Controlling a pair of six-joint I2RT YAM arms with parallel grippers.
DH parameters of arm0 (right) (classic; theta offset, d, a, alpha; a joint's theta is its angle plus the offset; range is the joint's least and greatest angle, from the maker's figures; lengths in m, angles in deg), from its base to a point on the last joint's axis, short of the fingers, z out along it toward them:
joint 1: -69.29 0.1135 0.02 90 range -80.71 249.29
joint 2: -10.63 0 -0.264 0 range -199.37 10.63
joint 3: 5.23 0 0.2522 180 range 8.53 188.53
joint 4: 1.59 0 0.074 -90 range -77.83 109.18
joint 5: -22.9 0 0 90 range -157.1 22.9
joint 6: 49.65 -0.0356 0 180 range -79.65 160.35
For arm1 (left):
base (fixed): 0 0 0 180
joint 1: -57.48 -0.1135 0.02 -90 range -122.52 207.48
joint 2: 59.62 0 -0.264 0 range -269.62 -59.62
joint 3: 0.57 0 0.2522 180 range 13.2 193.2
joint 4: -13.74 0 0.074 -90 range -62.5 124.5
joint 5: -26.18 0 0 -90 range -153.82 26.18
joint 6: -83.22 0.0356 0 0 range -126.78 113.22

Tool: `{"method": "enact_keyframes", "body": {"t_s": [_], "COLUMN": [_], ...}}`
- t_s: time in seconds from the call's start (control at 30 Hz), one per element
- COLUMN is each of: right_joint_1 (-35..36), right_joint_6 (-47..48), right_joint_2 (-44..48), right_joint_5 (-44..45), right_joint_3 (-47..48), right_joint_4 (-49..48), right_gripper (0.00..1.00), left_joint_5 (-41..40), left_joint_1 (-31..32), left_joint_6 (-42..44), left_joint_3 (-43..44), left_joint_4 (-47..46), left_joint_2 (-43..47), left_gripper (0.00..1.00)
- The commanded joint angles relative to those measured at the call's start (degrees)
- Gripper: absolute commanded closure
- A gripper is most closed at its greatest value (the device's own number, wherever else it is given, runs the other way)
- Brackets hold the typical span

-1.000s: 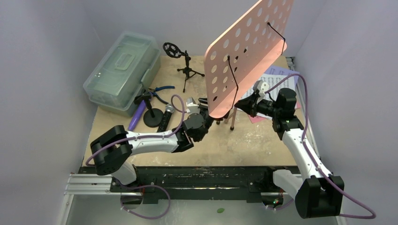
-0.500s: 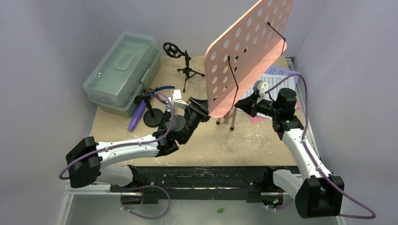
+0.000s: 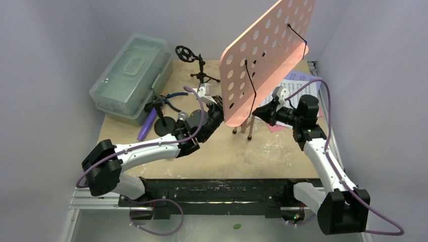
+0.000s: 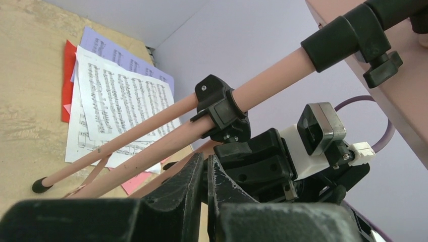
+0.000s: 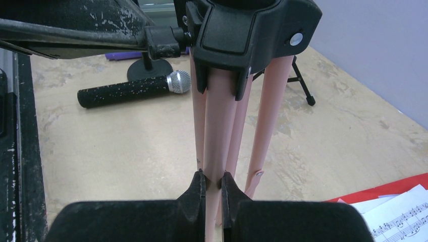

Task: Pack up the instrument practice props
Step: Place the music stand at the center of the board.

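The pink perforated music rack (image 3: 267, 55) stands tilted on its tripod legs (image 3: 243, 126) mid-table. My right gripper (image 3: 257, 112) is shut on one pink leg (image 5: 218, 126) just below the black hub (image 5: 247, 35). My left gripper (image 3: 220, 106) is by the rack's lower left edge, its jaws (image 4: 207, 160) shut with nothing seen between them; the pink legs (image 4: 151, 131) pass just beyond its tips. Sheet-music pages (image 4: 121, 101) in white, lilac and red lie at the far right (image 3: 299, 83). A black-silver microphone (image 5: 134, 89) lies beside a purple microphone (image 3: 147, 125).
A clear greenish case (image 3: 132, 75) sits closed at the far left. Blue-handled pliers (image 3: 174, 96) lie next to it. A black mic tripod (image 3: 201, 70) stands at the back, and a round-based mic stand (image 3: 162, 123) is near the microphones. Walls enclose the table on three sides.
My left arm has turned its gripper at the rack's lower edge, and its jaws have closed. The right arm and the rack have stayed put.
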State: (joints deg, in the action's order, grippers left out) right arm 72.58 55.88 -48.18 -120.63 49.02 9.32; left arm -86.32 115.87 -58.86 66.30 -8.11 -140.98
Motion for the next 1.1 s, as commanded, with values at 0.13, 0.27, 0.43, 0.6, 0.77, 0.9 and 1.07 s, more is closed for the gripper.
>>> {"method": "enact_keyframes", "body": {"t_s": [0.13,0.27,0.43,0.6,0.77,0.9,1.07], "right_joint_1": [-0.52,-0.56,-0.56,-0.56,-0.57,-0.54,-0.56], "right_joint_6": [1.41,1.40,1.39,1.43,1.38,1.42,1.48], "right_joint_2": [-1.76,-1.83,-1.93,-2.10,-2.18,-2.28,-2.38], "right_joint_5": [2.39,2.39,2.44,2.47,2.56,2.52,2.56], "right_joint_3": [-1.73,-1.80,-1.81,-1.82,-1.82,-1.82,-1.77], "right_joint_4": [7.77,7.77,7.70,7.69,7.69,7.68,7.69], "right_gripper": [1.00,1.00,1.00,1.00,1.00,1.00,1.00], "left_joint_5": [3.55,2.11,0.07,0.25,0.44,0.42,0.62], "left_joint_1": [-0.47,-0.47,-0.47,-0.47,-0.47,-0.44,-0.47], "left_joint_6": [2.44,2.66,3.59,4.05,4.10,4.15,4.34], "left_joint_3": [3.06,2.24,1.37,1.78,1.66,1.77,2.76], "left_joint_4": [-3.73,-4.16,-4.88,-5.54,-6.06,-6.55,-6.32], "left_joint_2": [-0.72,0.07,1.48,1.65,1.71,1.61,0.55], "left_gripper": [0.98,0.99,1.00,1.00,1.00,1.00,1.00]}}
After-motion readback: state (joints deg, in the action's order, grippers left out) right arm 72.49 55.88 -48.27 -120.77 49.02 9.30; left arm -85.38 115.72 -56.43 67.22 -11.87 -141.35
